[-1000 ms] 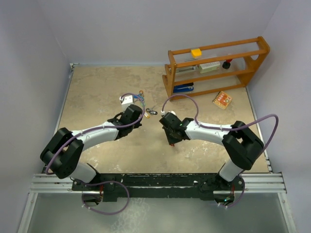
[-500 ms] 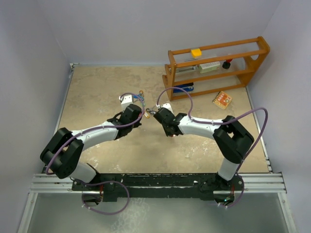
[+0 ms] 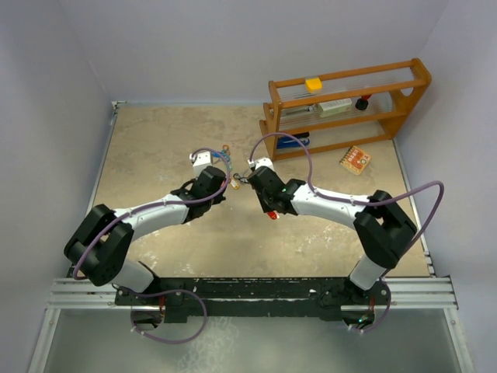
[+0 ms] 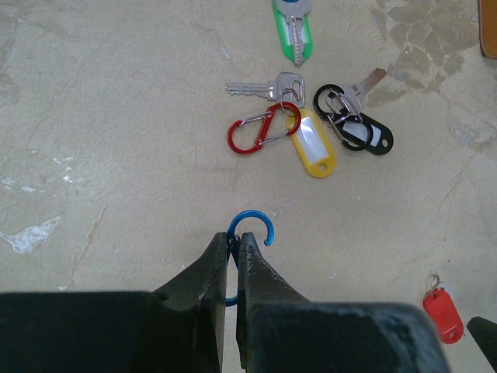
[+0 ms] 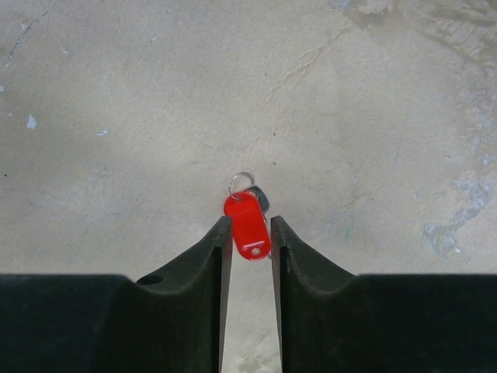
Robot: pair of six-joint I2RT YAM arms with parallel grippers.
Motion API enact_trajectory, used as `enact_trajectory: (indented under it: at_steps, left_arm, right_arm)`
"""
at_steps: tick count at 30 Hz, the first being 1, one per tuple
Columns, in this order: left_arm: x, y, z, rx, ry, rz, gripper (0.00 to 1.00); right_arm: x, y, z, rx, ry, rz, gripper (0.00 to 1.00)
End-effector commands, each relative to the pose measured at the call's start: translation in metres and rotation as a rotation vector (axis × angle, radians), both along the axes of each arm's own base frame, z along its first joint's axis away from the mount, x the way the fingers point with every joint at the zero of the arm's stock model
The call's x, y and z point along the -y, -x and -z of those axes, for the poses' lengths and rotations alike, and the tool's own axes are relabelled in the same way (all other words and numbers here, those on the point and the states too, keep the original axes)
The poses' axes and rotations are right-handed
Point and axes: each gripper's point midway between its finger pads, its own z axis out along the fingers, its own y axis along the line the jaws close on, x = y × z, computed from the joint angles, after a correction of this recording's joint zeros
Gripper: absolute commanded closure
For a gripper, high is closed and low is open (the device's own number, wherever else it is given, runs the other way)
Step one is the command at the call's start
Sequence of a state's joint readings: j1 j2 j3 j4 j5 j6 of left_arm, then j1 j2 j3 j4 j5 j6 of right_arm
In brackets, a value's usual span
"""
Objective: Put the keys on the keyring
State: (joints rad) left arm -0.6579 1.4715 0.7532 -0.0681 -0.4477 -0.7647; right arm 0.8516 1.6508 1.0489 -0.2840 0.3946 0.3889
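My left gripper [image 4: 235, 237] is shut on the lower part of a blue hook-shaped keyring clip [image 4: 250, 213], whose open curl sticks out above the tips. Ahead of it lie the keys: a silver key [image 4: 256, 89] with a yellow tag [image 4: 309, 144] and a red clip [image 4: 255, 134], a black-tagged key [image 4: 356, 130], and a green-tagged key [image 4: 293, 31]. A red-tagged key [image 5: 248, 225] lies on the table between the tips of my right gripper [image 5: 251, 219], which is open with a gap beside the tag. From above, the left gripper [image 3: 227, 186] and right gripper [image 3: 271, 211] sit close together.
A wooden shelf rack [image 3: 345, 105] with small items stands at the back right. An orange packet [image 3: 355, 159] lies in front of it. Walls close the table on the left, back and right.
The right wrist has moved away from the near edge and leftward, closer to the left gripper. The left arm has not moved.
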Motion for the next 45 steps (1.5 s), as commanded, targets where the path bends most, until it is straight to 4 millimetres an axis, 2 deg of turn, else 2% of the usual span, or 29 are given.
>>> enact_trajectory:
  at_steps: [1,10,21,31,38,45]
  left_arm:
    - [0.005,-0.01,-0.019,0.057,0.034,0.008,1.0]
    - [-0.001,-0.009,-0.028,0.072,0.024,0.001,1.0]
    - [-0.004,-0.008,-0.023,0.065,0.02,-0.003,1.0]
    - [-0.006,-0.007,-0.021,0.06,0.018,-0.006,1.0]
    - [-0.008,-0.007,-0.019,0.058,0.018,-0.009,1.0]
    - [-0.006,-0.008,-0.017,0.054,0.025,-0.006,1.0]
  right_arm:
    - [-0.02,-0.01,-0.003,0.002,-0.025,-0.041,0.69]
    - [-0.028,-0.014,0.011,-0.028,-0.018,-0.037,0.69]
    - [-0.027,-0.011,0.028,-0.068,0.007,-0.025,0.71]
    - [-0.025,-0.01,0.035,-0.077,0.021,-0.018,0.74]
    - [-0.022,-0.012,0.034,-0.068,0.032,-0.004,0.82]
    - [-0.013,-0.019,0.024,-0.012,0.054,0.036,0.91]
